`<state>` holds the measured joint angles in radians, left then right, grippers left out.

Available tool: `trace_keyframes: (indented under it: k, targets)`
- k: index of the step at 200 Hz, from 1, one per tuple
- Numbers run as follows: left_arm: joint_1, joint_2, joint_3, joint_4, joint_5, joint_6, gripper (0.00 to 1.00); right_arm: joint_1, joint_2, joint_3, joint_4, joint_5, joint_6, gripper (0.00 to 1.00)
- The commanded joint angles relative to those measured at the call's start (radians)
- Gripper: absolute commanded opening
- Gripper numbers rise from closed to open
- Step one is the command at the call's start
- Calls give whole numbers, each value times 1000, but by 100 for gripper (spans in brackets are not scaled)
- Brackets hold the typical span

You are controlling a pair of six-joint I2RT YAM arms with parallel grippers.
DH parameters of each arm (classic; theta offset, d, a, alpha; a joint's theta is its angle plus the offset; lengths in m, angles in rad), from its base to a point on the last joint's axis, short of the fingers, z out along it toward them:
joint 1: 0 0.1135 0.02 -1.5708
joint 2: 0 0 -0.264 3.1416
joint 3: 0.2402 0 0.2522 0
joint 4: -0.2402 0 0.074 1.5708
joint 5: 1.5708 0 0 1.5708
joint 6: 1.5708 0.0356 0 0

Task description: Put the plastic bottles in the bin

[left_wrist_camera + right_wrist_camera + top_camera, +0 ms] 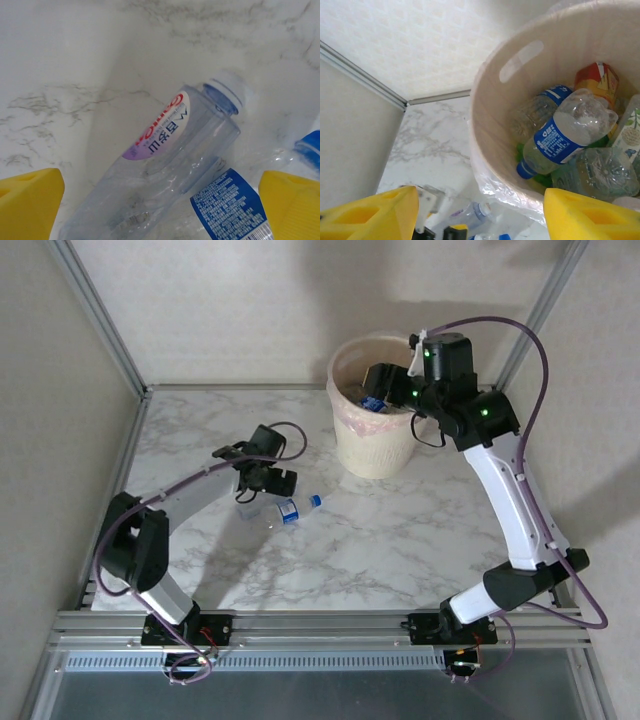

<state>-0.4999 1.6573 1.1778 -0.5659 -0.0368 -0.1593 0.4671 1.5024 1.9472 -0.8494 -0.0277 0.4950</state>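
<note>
From above, the left gripper [262, 483] hangs over two bottles [290, 510] on the table [400, 540], and the right gripper [385, 380] is over the bin [375, 455]. In the left wrist view, the yellow fingers [30, 200] stand wide apart on both sides of a clear bottle [170, 165]. In the right wrist view, the fingers are spread and empty above the other bottles [560, 140] inside the bin.

This looks like a robotics lab test cell rather than a home, though little beyond the enclosure shows. Bare aluminium posts [100, 315] rise at 11 and 1 o'clock. Plain pale wall panels [230, 310] close it in. Two arms [505, 490] trailing purple cables [546, 368] are bolted to a slotted metal rail [320, 620] at 6 o'clock of a marble-patterned tabletop [400, 540].
</note>
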Motion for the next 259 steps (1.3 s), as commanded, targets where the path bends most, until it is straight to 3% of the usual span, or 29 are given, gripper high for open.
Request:
trace_keyframes:
  k: [1, 54, 107, 158, 204, 259]
  targets:
    - [-13, 57, -9, -22, -55, 48, 100, 7, 8, 7, 25, -20, 14, 68]
    - [-6, 170, 63, -4, -170, 27, 100, 26, 2, -2, 24, -20, 25, 69]
    - [44, 250, 87, 9, -130, -21, 99, 53, -24, -26, 18, 10, 36, 71]
    - [94, 264, 84, 47, -17, -55, 91, 67, -74, -99, 42, 24, 53, 66]
    - [116, 301, 126, 25, -13, -80, 79, 73, -92, -125, 51, 29, 60, 55]
    - [160, 256, 116, 38, 20, -130, 67, 88, -135, -160, 85, 34, 70, 54]
